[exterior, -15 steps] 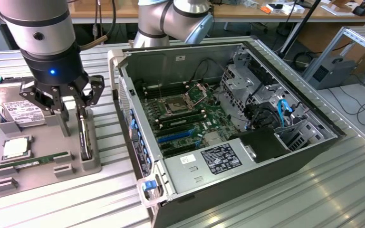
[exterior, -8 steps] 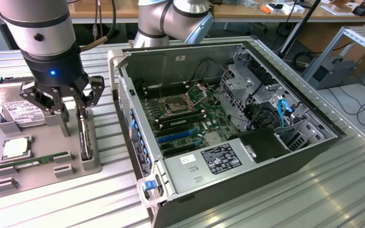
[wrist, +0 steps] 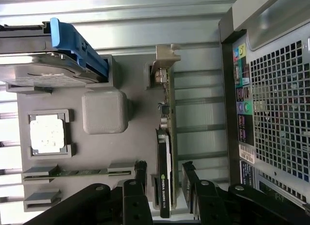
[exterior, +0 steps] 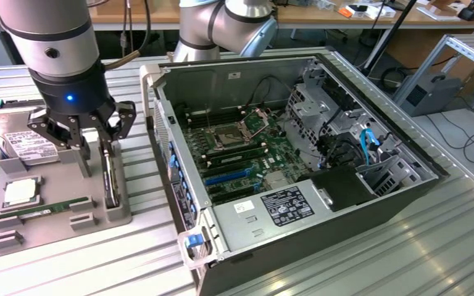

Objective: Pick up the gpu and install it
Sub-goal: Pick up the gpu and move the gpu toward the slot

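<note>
On my feed a grey parts tray (exterior: 64, 185) sits on the ribbed metal tabletop (exterior: 369, 259). It carries a hard drive (exterior: 31, 145) with a white label propped in its holder, a square processor chip (exterior: 21, 192) in a pocket, and a green RAM stick (exterior: 44, 211) lying in a slot. Just beside the tray I see an open computer case (exterior: 220, 83), its motherboard (exterior: 245, 154) and labelled power supply (exterior: 278, 206) exposed.
</note>
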`<state>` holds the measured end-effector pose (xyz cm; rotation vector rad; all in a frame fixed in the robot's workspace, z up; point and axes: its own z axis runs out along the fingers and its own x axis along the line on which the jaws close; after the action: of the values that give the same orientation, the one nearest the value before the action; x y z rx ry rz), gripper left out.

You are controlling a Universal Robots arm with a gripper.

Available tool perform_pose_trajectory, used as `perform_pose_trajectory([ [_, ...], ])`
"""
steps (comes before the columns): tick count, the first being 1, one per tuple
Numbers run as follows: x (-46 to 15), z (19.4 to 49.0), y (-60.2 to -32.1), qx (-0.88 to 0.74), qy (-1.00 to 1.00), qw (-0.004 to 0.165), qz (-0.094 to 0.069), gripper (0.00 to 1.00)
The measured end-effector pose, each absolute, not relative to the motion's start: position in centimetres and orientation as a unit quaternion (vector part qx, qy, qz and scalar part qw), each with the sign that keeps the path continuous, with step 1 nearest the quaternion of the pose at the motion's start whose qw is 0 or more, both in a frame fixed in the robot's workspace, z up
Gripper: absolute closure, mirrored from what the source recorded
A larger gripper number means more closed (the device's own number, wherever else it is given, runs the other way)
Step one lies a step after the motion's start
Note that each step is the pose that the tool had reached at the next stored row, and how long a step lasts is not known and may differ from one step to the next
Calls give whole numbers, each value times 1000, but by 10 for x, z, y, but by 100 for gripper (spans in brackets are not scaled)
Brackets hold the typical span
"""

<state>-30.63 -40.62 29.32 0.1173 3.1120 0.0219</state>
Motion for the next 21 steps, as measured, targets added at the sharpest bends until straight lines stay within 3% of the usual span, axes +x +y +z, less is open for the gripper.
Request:
perform_pose_trajectory([
  [21, -302, 268, -406, 38, 999, 14, 1, 58],
])
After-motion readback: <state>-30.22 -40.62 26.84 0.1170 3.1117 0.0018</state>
